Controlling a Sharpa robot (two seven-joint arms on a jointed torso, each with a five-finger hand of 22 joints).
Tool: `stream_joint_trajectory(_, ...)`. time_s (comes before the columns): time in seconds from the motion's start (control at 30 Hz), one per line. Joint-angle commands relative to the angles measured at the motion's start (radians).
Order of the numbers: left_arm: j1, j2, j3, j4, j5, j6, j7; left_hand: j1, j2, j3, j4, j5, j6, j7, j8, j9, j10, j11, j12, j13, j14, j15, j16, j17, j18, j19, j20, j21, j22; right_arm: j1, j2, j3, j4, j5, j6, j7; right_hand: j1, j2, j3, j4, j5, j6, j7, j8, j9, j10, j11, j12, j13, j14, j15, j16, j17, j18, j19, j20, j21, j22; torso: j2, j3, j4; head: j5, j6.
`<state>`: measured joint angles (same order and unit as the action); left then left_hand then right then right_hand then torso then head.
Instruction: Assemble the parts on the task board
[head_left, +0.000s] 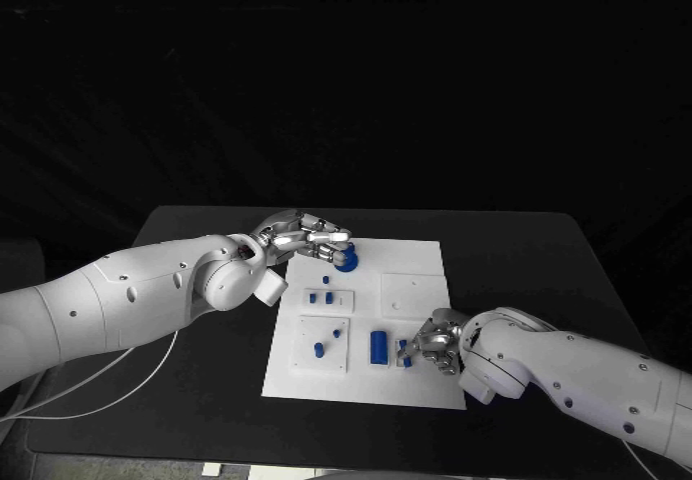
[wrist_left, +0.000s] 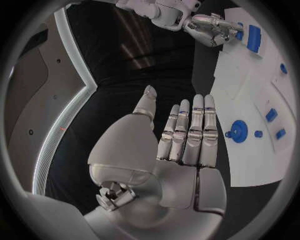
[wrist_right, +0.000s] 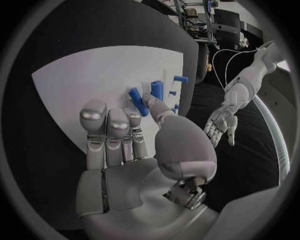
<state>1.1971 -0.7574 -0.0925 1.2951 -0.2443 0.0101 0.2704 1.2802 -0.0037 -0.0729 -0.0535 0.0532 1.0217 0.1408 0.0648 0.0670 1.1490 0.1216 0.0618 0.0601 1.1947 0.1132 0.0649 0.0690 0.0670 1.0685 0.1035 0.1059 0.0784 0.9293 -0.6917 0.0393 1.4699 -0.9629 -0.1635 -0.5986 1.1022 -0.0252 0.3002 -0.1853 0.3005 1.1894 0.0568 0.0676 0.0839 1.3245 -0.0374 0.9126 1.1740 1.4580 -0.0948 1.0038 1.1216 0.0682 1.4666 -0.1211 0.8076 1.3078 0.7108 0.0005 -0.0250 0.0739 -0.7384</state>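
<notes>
Clearly the board (head_left: 411, 290) lay in the middle of the table (head_left: 202, 400), and most parts were spread over its near half. A round blue part (head_left: 346, 262) sat near the board's far left corner; in my left wrist view it showed as a disc with a small knob (wrist_left: 239, 131), with small pegs just beside it. A long blue bar (head_left: 378, 346) lay near the board's near edge, with smaller pegs (head_left: 320, 349) toward its left edge.

My left hand (head_left: 306, 240) hovered at the far left corner, just beside the round part, fingers straight and apart, holding nothing as far as I could judge. My right hand (head_left: 437, 343) sat over the near right part of the board, close to the bar; its fingers lay side by side, and I could not tell whether a small blue piece (head_left: 405, 354) by its fingertips was pinched or merely beside them.

I judged the work at an early step: pushing a part already lying on its holder into place. The next move called for a push of the thumb on one piece and careful lining up with its socket.

I could read no brand, label or writing anywhere.
</notes>
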Motion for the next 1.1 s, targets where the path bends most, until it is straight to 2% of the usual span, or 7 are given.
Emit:
stream_joint_trajectory(0.03,0.000,0.002,0.000,0.002,-0.002,0.015,0.003,-0.003,0.005,-0.003,0.002,0.003,-0.003,0.004,-0.001,0.000,-0.001,0.003,-0.002,0.001,-0.008,0.002,-0.002,0.000,-0.006,-0.006,-0.001,0.001,-0.001,-0.003,0.007,-0.002,0.001,-0.008,0.031,-0.008,0.002,0.002,-0.023,0.015,-0.021,0.004,-0.002,-0.004,-0.002,0.007,-0.001,0.000,-0.002,0.003,-0.002,-0.003,-0.001,-0.005,0.048,0.004,-0.004,0.100,0.000,0.0001,0.0000,0.003,0.000)
stream_joint_trajectory(0.13,0.000,0.002,0.000,0.002,-0.003,0.016,0.002,-0.003,0.005,-0.003,0.002,0.003,-0.003,0.004,-0.001,0.000,-0.001,0.003,-0.002,0.001,-0.008,0.002,-0.002,0.000,-0.006,-0.006,-0.001,0.001,-0.001,-0.003,0.010,-0.002,0.001,-0.013,0.039,-0.010,0.017,0.002,-0.063,0.043,-0.038,0.007,-0.004,-0.004,-0.003,0.008,-0.001,0.000,-0.003,0.003,-0.002,-0.002,0.000,-0.005,0.049,0.003,-0.006,0.101,0.000,-0.0002,-0.0001,0.005,-0.001)
stream_joint_trajectory(0.5,0.000,0.003,0.000,0.001,-0.004,0.018,0.000,-0.004,0.004,-0.002,0.004,0.003,-0.005,0.005,0.000,0.001,-0.003,0.004,-0.002,0.001,-0.011,0.003,-0.002,0.000,-0.006,-0.007,-0.001,0.001,-0.001,-0.001,0.014,-0.002,-0.003,-0.032,0.051,-0.020,0.018,-0.014,-0.096,0.102,-0.140,0.015,-0.007,-0.004,-0.003,0.008,-0.001,-0.003,-0.007,0.003,-0.002,-0.003,0.000,-0.006,0.050,0.004,-0.009,0.101,0.000,-0.0001,0.0000,0.007,-0.002)
stream_joint_trajectory(0.67,0.000,0.004,0.000,0.001,-0.004,0.017,-0.001,-0.004,0.004,-0.002,0.004,0.003,-0.005,0.005,0.000,0.001,-0.003,0.004,-0.002,0.001,-0.011,0.003,-0.002,0.000,-0.006,-0.007,-0.001,0.001,-0.001,0.000,0.016,-0.002,-0.003,-0.040,0.056,-0.022,0.036,-0.041,-0.103,0.153,-0.146,0.015,-0.006,-0.004,-0.002,0.008,0.000,-0.005,-0.011,0.003,-0.001,-0.005,0.000,-0.005,0.050,0.004,-0.012,0.100,0.000,0.0002,-0.0002,0.007,-0.003)
stream_joint_trajectory(0.77,0.000,0.004,0.000,0.000,-0.004,0.017,-0.001,-0.003,0.005,-0.001,0.005,0.003,-0.005,0.005,0.000,0.001,-0.003,0.004,-0.001,0.001,-0.011,0.003,-0.002,0.000,-0.006,-0.008,0.000,0.000,-0.001,0.000,0.016,-0.002,-0.003,-0.047,0.057,-0.022,0.037,-0.049,-0.118,0.167,-0.142,0.014,-0.005,-0.004,-0.001,0.007,0.001,-0.006,-0.012,0.003,-0.001,-0.006,-0.001,-0.005,0.050,0.004,-0.014,0.100,0.000,0.0003,-0.0005,0.008,-0.004)
stream_joint_trajectory(0.97,0.000,0.004,0.000,-0.001,-0.004,0.017,-0.002,-0.003,0.005,-0.001,0.005,0.003,-0.005,0.005,0.000,0.001,-0.003,0.004,-0.001,0.001,-0.011,0.003,-0.002,0.000,-0.006,-0.008,0.000,0.000,-0.001,0.001,0.014,-0.002,-0.002,-0.052,0.058,-0.019,0.040,-0.054,-0.161,0.193,-0.147,0.010,-0.003,-0.004,0.000,0.006,0.003,-0.007,-0.014,0.003,0.001,-0.007,0.000,-0.003,0.050,0.006,-0.014,0.100,0.000,0.0007,-0.0004,0.009,-0.005)
stream_joint_trajectory(1.1,0.000,0.005,0.000,-0.002,-0.004,0.016,-0.002,-0.003,0.005,-0.001,0.005,0.003,-0.005,0.005,0.000,0.001,-0.003,0.004,-0.001,0.001,-0.011,0.003,-0.002,0.000,-0.006,-0.008,0.000,0.000,-0.001,0.001,0.013,-0.002,0.000,-0.055,0.059,-0.013,0.051,-0.048,-0.172,0.193,-0.148,0.010,-0.002,-0.004,0.001,0.006,0.003,-0.006,-0.013,0.003,0.000,-0.006,0.001,-0.003,0.050,0.006,-0.013,0.101,0.000,0.0010,-0.0007,0.010,-0.007)
